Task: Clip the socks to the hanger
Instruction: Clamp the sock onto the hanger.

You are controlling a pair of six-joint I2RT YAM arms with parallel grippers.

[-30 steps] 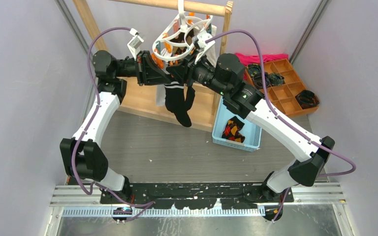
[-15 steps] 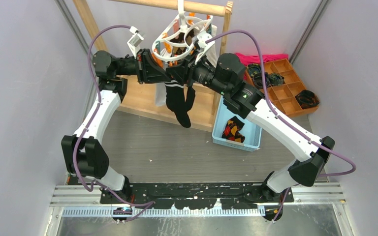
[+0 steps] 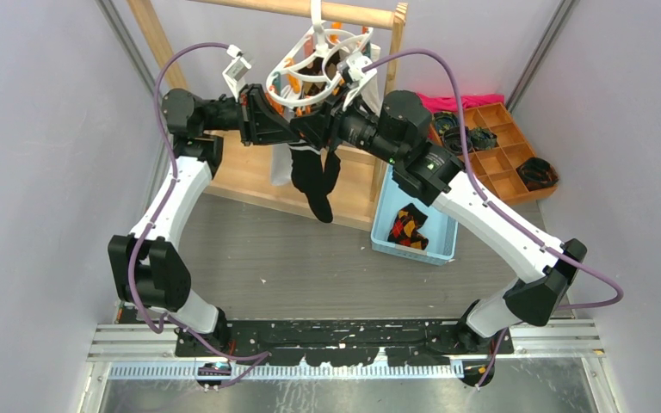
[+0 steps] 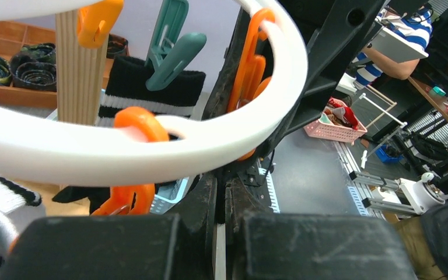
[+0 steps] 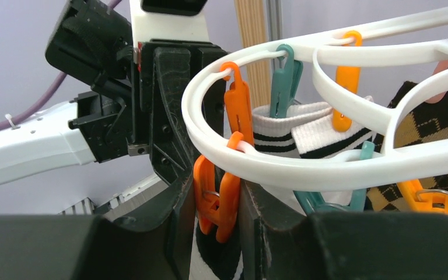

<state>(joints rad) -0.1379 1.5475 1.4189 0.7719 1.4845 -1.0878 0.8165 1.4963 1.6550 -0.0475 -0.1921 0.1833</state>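
Observation:
The white hanger hangs from the wooden rack's top bar. A black sock dangles below it, between both grippers. My left gripper reaches in from the left; in its wrist view the jaws are pressed almost together on a thin dark edge of that sock. A second black sock cuff with white stripes hangs from a teal clip. My right gripper is shut on an orange clip under the ring, squeezing it, with black sock just beneath.
White striped socks and an argyle sock hang from other clips. The wooden rack base lies behind. A blue bin with argyle socks sits right of it. An orange divided tray and pink cloth lie far right.
Both grippers have stayed almost still near the hanger ring, the hanging black sock too. Both grips look unchanged.

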